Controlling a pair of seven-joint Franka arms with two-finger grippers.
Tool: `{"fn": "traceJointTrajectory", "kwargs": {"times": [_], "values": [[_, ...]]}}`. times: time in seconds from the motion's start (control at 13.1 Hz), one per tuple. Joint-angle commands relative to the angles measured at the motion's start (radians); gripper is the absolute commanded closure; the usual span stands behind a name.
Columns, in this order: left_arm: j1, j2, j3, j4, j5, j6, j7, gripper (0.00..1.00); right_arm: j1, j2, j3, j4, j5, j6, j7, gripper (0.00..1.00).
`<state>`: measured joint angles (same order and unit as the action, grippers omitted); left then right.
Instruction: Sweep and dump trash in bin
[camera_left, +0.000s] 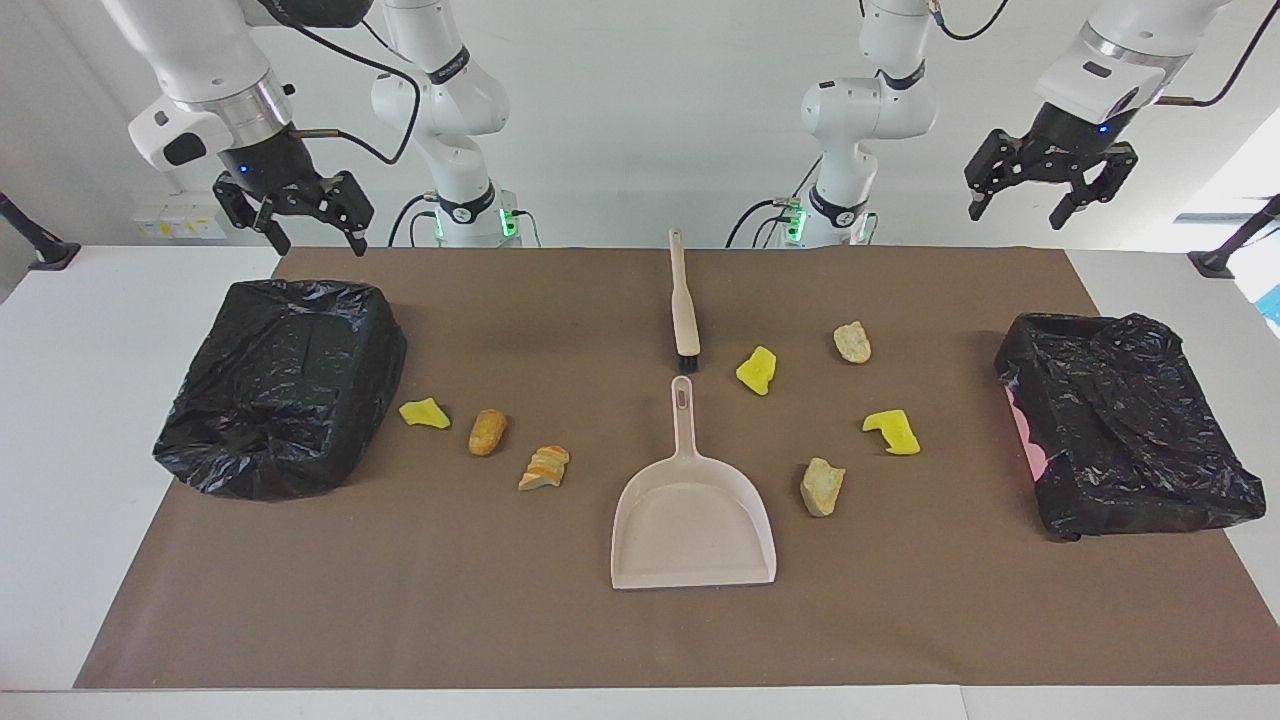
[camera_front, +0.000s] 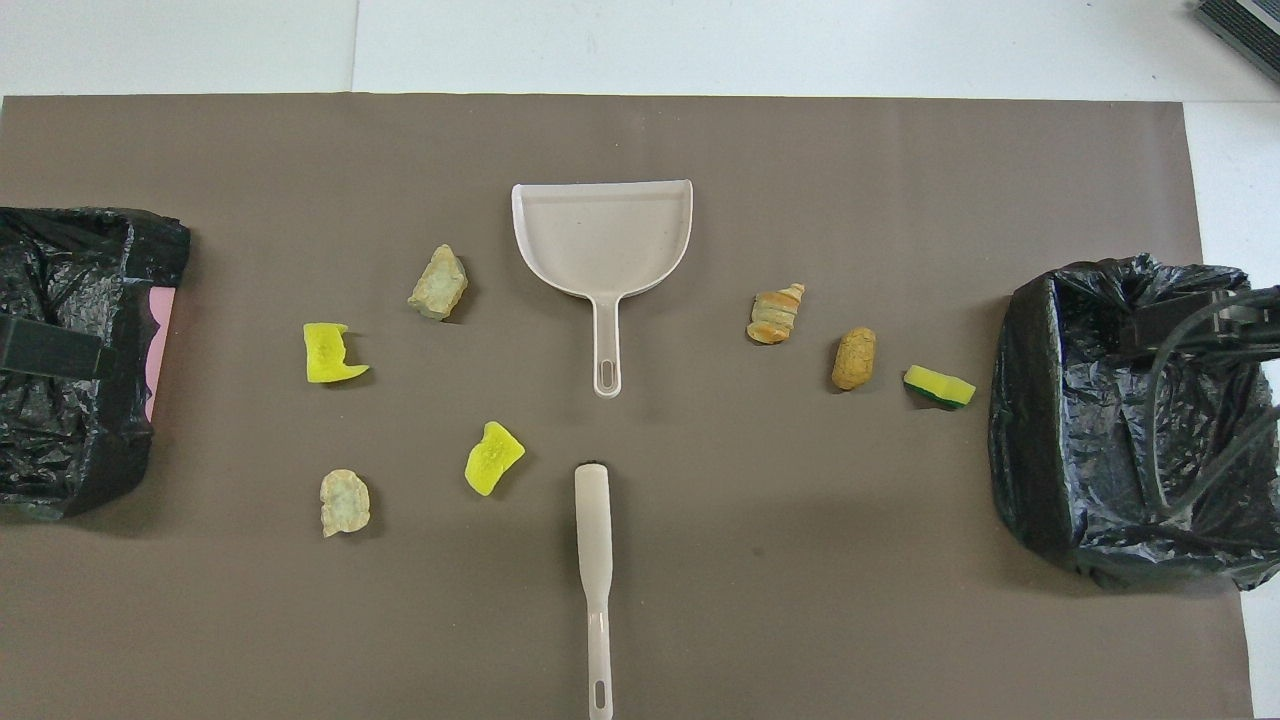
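Note:
Several pieces of trash lie on the brown mat around a beige dustpan (camera_left: 693, 520) and a beige brush (camera_left: 684, 300). Among them are yellow sponge chunks (camera_left: 757, 370) (camera_front: 334, 353), a green-backed sponge chunk (camera_front: 939, 387) and bread pieces (camera_left: 487, 431) (camera_left: 822, 486). A black-bagged bin (camera_left: 280, 385) sits at the right arm's end of the table, and a second bin (camera_left: 1125, 440) at the left arm's end. My right gripper (camera_left: 318, 243) hangs open high over the first bin. My left gripper (camera_left: 1018, 213) hangs open in the air at the other end, holding nothing.
The brush lies nearer to the robots than the dustpan, its bristles toward the dustpan's handle (camera_front: 606, 350). The mat (camera_front: 760, 560) covers most of the white table (camera_left: 80, 420). Black camera-stand feet (camera_left: 45, 250) sit at both table ends near the robots.

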<state>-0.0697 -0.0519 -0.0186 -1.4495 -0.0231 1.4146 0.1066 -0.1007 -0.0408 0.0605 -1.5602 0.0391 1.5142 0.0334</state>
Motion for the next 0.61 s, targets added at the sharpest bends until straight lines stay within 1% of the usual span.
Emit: {"fn": "traceJointTrajectory", "kwargs": {"times": [0.0, 0.53], "values": [[0.013, -0.011, -0.009, 0.003, 0.012, -0.016, -0.004, 0.0, -0.013, -0.014, 0.002, -0.003, 0.004, -0.014, 0.011, 0.0], [0.014, -0.011, -0.001, 0.003, 0.009, -0.016, -0.008, 0.0, -0.004, -0.014, 0.005, -0.003, 0.01, -0.014, 0.01, 0.0]]}}
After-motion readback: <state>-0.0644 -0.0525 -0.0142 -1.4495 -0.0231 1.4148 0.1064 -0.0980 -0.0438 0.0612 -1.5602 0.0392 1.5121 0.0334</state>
